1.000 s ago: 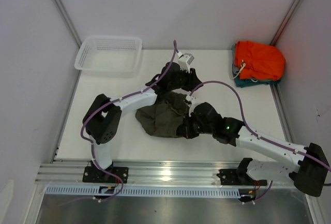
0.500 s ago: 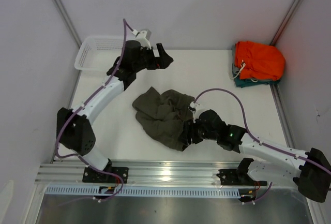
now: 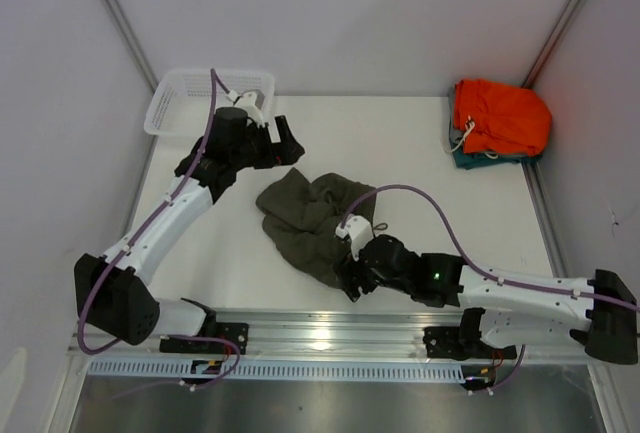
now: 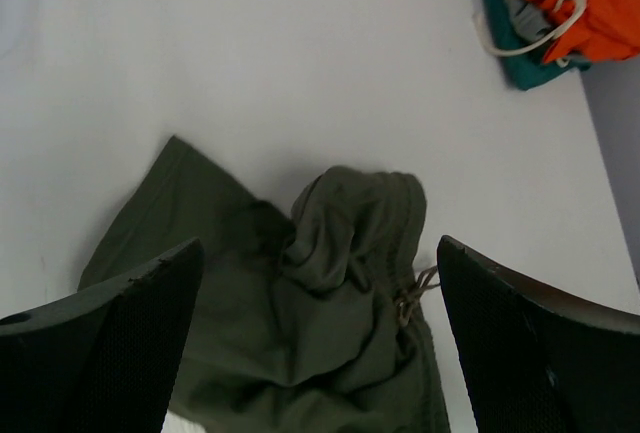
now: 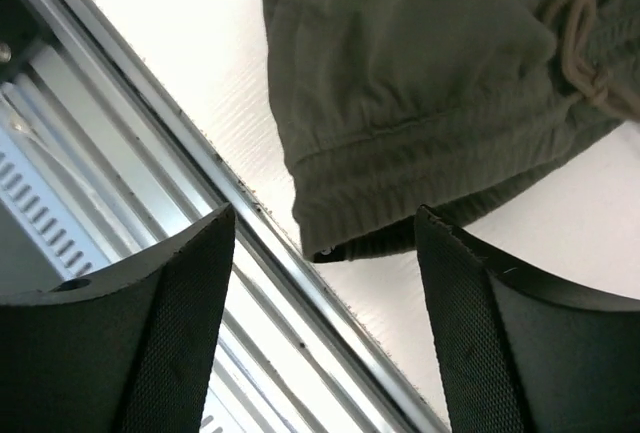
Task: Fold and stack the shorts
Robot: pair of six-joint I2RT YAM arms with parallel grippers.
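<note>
The olive-green shorts (image 3: 312,221) lie crumpled in a heap on the white table (image 3: 420,183), with nothing gripping them. My left gripper (image 3: 287,147) hovers open behind and left of the heap. In the left wrist view the shorts (image 4: 330,303) and their drawstring (image 4: 415,291) lie below between the wide-apart fingers (image 4: 110,353). My right gripper (image 3: 350,275) is open at the heap's near corner. The right wrist view shows the hem of the shorts (image 5: 420,143) just beyond the parted fingers (image 5: 500,333), with nothing between them.
Orange shorts (image 3: 500,118) lie on a teal garment (image 3: 468,160) at the back right corner. A white mesh basket (image 3: 210,105) stands at the back left. The metal rail (image 5: 150,203) runs along the table's near edge, close under the right gripper.
Both grippers opened, and the right one let go of the shorts. The left arm rose and swung back to the left. The right gripper shifted slightly toward the near edge, and the shorts settled in a heap.
</note>
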